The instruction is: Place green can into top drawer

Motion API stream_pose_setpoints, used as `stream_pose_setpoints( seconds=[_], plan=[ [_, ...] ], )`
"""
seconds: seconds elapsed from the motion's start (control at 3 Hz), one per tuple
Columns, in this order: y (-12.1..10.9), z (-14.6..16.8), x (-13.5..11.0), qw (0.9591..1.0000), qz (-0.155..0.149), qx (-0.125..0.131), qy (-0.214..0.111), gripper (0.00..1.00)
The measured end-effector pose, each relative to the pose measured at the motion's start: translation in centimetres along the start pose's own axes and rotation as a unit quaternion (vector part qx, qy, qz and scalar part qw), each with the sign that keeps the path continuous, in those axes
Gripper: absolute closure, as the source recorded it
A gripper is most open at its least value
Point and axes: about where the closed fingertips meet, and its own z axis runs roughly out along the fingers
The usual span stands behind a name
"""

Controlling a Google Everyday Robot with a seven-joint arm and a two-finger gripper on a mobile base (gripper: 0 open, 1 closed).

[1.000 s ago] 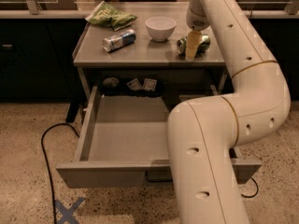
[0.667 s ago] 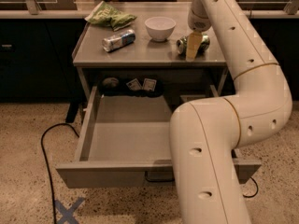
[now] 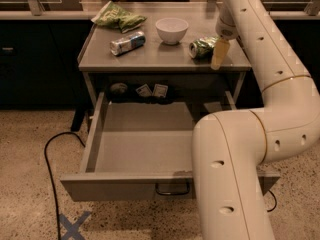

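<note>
The green can (image 3: 201, 48) lies on its side on the table top (image 3: 160, 59), right of the white bowl. My gripper (image 3: 219, 53) points down at the can's right end, close against it; it is open and does not hold the can. The top drawer (image 3: 135, 149) is pulled wide open below the table, its inside bare. Its grey front (image 3: 125, 188) faces me, with the dark loop handle (image 3: 172, 190) at centre. My arm (image 3: 235, 159) hides the drawer's right part.
On the table are a white bowl (image 3: 171, 30), a silver-and-blue can (image 3: 127, 43) lying on its side and a green snack bag (image 3: 118, 17). Small items (image 3: 150, 90) sit at the back under the table top. A black cable (image 3: 50, 159) and a blue tape cross (image 3: 72, 226) lie on the floor.
My gripper has shifted a little to the right, from over the can to its right end. The can still lies on the table. The drawer has not moved.
</note>
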Motion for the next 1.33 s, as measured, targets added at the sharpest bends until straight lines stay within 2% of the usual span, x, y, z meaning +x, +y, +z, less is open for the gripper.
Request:
stream_pose_setpoints(
  seconds=[0.33, 0.67, 1.33],
  plan=[
    [0.00, 0.01, 0.00, 1.0000, 0.000, 0.000, 0.000, 0.00],
    [-0.13, 0.54, -0.25, 0.9999, 0.006, 0.001, -0.016, 0.00],
    [-0.42, 0.14, -0.36, 0.9970, 0.031, 0.001, -0.071, 0.00]
  ],
)
